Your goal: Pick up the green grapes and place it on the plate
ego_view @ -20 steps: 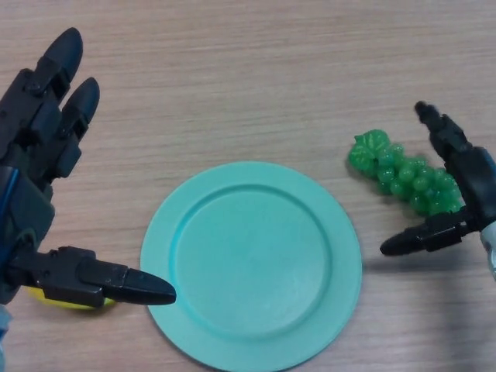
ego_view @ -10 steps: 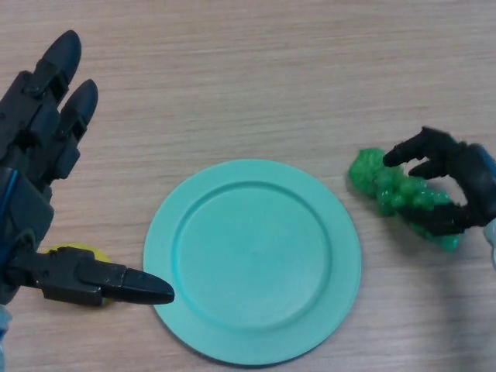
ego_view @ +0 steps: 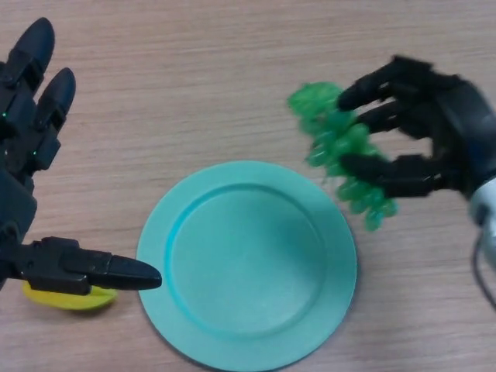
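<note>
The green grapes [ego_view: 335, 143] are a bright green bunch, held off the table above the plate's upper right rim. My right hand [ego_view: 442, 132] comes in from the right and is shut on the bunch, fingers over it and thumb under it. The teal round plate [ego_view: 248, 263] lies on the wooden table at bottom centre, with nothing on it. My left hand [ego_view: 31, 194] is open at the left edge, its thumb pointing at the plate's left rim.
A yellow object [ego_view: 70, 297] lies on the table under my left thumb, just left of the plate. The wooden table [ego_view: 217, 70] fills the view.
My right hand closed on the grapes, lifted them and carried them up and left toward the plate. My left hand stayed nearly in place.
</note>
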You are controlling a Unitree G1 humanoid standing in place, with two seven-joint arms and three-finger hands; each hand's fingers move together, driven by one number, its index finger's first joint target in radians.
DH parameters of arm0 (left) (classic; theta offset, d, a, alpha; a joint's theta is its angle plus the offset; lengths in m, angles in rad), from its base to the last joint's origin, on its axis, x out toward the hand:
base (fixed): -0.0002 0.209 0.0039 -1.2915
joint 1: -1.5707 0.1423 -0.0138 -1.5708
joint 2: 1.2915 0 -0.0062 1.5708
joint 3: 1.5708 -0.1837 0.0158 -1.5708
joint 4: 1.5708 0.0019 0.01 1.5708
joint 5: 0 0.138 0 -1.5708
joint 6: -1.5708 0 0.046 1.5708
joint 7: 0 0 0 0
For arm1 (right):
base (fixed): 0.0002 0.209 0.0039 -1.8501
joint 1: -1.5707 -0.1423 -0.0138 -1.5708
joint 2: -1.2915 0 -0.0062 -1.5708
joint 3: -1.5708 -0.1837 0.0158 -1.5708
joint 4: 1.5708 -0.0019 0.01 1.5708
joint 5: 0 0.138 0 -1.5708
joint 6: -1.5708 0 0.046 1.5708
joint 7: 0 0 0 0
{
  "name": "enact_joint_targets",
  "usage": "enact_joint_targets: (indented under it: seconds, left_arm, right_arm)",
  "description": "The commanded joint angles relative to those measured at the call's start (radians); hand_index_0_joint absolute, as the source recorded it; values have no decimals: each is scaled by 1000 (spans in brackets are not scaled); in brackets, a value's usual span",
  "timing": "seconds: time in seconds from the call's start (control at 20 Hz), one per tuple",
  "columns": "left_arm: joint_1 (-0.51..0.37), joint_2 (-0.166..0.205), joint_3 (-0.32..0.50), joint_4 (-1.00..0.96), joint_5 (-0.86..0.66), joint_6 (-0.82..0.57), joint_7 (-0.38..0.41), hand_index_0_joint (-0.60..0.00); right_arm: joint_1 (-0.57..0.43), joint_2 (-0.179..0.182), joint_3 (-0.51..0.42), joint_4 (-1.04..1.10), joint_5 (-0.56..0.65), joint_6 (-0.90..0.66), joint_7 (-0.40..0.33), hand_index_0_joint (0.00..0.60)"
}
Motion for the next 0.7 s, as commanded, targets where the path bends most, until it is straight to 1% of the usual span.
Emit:
enact_joint_targets:
  seconds: [0.05,0.1,0.15,0.2,0.25,0.3,0.35,0.4,0.45,0.5,0.55,0.65,0.7]
  left_arm:
    - [-26,39,74,-36,-32,-165,42,0]
    - [-31,43,82,-30,-45,-166,51,0]
    - [-32,44,83,-28,-48,-167,56,0]
    - [-32,45,80,-23,-47,-175,62,0]
    - [-32,45,80,-22,-47,-176,62,0]
    - [-32,45,78,-22,-46,-176,64,0]
    - [-32,45,77,-22,-44,-177,66,0]
    - [-30,44,73,-24,-41,-179,70,0]
    - [-28,42,70,-29,-41,-178,72,0]
    - [-26,43,71,-38,-44,-171,72,0]
    - [-25,43,71,-38,-45,-171,70,0]
    - [-28,46,76,-41,-52,-165,65,0]
    - [-25,46,80,-43,-57,-166,56,0]
  right_arm:
    - [-17,21,14,-117,-24,-55,-17,600]
    - [-7,32,75,-161,-37,-17,-46,600]
    - [-6,34,100,-171,-52,-10,-48,600]
    - [-3,37,147,-199,-53,33,-51,600]
    - [-4,37,153,-203,-54,39,-50,550]
    - [-9,37,161,-211,-63,50,-43,400]
    - [-14,37,167,-219,-69,60,-37,300]
    - [-29,38,177,-234,-82,80,-26,150]
    - [-41,38,180,-246,-95,90,-20,50]
    - [-51,38,168,-251,-101,85,-23,0]
    - [-53,38,158,-252,-101,85,-25,0]
    - [-41,38,111,-272,-106,81,-9,0]
    - [-20,38,62,-302,-99,73,9,0]
